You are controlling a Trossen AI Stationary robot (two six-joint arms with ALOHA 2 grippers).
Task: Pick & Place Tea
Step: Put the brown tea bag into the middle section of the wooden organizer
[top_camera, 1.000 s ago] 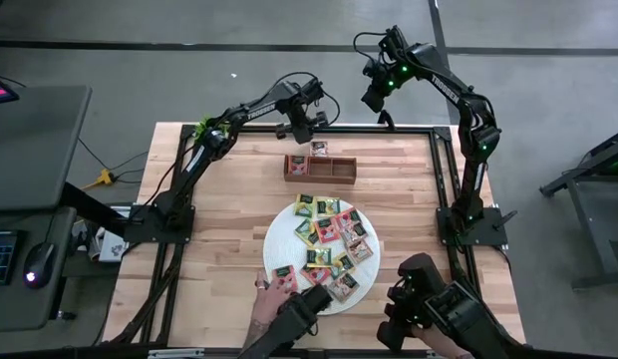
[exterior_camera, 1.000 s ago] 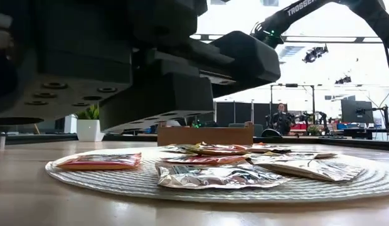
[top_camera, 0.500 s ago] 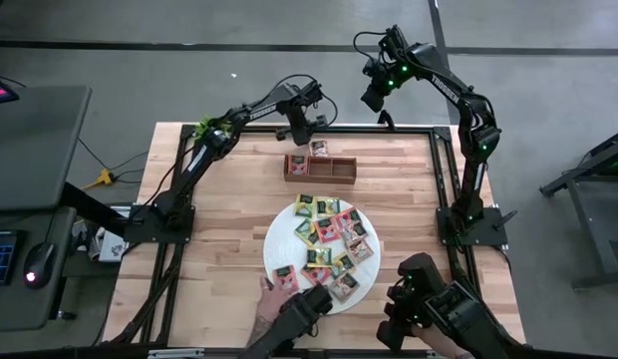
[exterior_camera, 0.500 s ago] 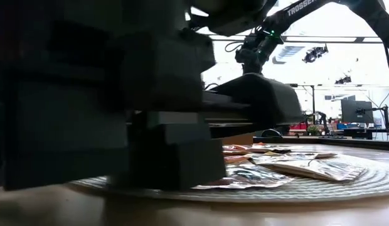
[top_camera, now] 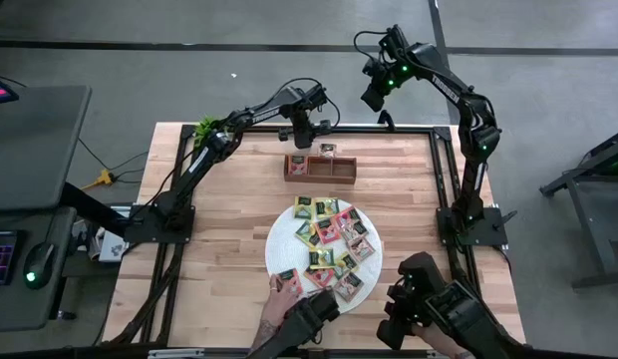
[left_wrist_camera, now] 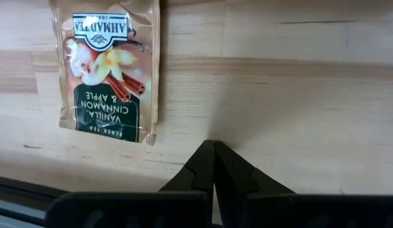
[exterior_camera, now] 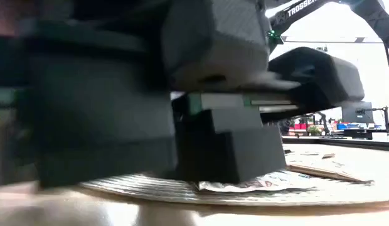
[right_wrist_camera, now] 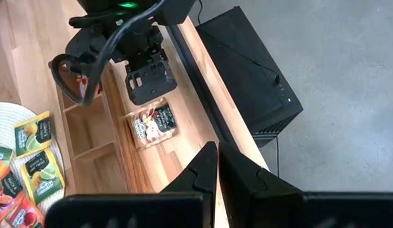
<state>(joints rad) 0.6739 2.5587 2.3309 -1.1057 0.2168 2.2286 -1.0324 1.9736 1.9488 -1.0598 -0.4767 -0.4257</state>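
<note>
table (top_camera: 219,229): light wood | on it: woven mat (top_camera: 279,244); wooden tray (top_camera: 319,168); one tea packet (top_camera: 329,150) behind tray

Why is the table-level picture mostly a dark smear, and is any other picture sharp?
Low view: a dark, blurred mass close to the lens fills most of the frame, and the bright room behind is washed out. Left wrist view: crisp enough to read the print on the tea packet lying on the wooden table, beyond the shut left gripper. High view: evenly lit, no strong glare.
</note>
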